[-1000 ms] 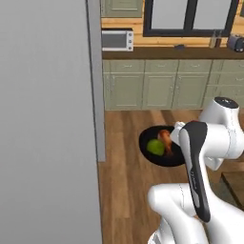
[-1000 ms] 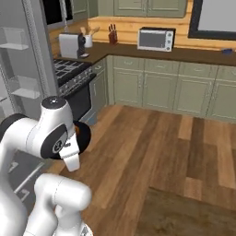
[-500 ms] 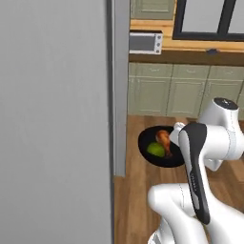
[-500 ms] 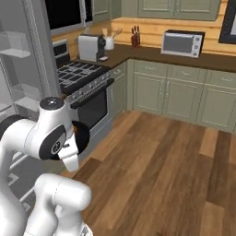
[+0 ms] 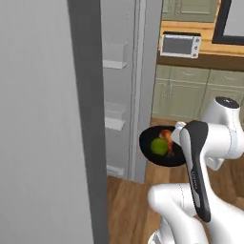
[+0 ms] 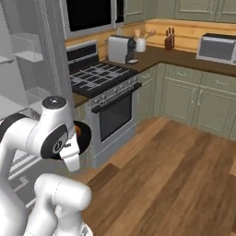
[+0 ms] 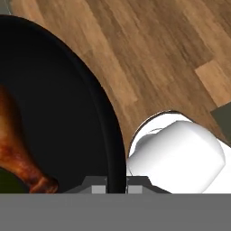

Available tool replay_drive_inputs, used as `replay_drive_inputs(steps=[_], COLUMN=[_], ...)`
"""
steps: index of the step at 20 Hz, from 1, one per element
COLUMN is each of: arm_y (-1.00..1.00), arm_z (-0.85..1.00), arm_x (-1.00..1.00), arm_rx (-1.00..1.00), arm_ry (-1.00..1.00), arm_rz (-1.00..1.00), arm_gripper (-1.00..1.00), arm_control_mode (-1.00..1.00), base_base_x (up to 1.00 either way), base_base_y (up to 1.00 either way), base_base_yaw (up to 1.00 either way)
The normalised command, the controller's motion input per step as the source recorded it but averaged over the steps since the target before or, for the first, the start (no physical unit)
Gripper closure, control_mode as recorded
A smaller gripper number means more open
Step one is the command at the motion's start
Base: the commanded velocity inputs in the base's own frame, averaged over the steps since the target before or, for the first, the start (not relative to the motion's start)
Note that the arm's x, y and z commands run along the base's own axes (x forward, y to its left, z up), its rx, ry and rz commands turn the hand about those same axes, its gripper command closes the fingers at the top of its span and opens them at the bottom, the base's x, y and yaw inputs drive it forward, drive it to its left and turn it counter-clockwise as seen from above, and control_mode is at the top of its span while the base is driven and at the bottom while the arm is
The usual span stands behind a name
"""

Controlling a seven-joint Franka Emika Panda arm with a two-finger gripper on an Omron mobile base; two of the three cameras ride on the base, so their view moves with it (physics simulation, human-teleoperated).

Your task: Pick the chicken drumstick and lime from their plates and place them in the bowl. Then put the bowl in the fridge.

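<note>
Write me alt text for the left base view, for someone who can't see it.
A white robot arm holds a glossy black bowl above the wood floor, with a lime and a chicken drumstick inside it. Left of the bowl stands the open grey fridge, its pale door shelves visible; green-grey cabinets and a toaster oven sit behind.

L base cam looks fwd past the arm at the fridge (image 5: pixel 119 90) interior, close. R base cam faces the stove (image 6: pixel 99 76). Hand cam sits tight over the bowl (image 7: pixel 108 131) rim; both base cams share that bowl.
</note>
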Motion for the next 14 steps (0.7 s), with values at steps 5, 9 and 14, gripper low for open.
replay_drive_inputs(steps=[5, 9, 14], arm_y=[0.00, 0.00, 0.00], arm_z=[0.00, 0.00, 0.00], arm_x=[0.00, 0.00, 0.00], arm_rx=[0.00, 0.00, 0.00], arm_ry=[0.00, 0.00, 0.00], arm_rz=[0.00, 0.00, 0.00], arm_gripper=[1.00, 1.00, 1.00], arm_control_mode=[1.00, 1.00, 1.00], base_base_x=[0.06, 0.00, 0.00], base_base_y=[0.01, 0.01, 0.00], base_base_yaw=[0.70, 0.70, 0.72])
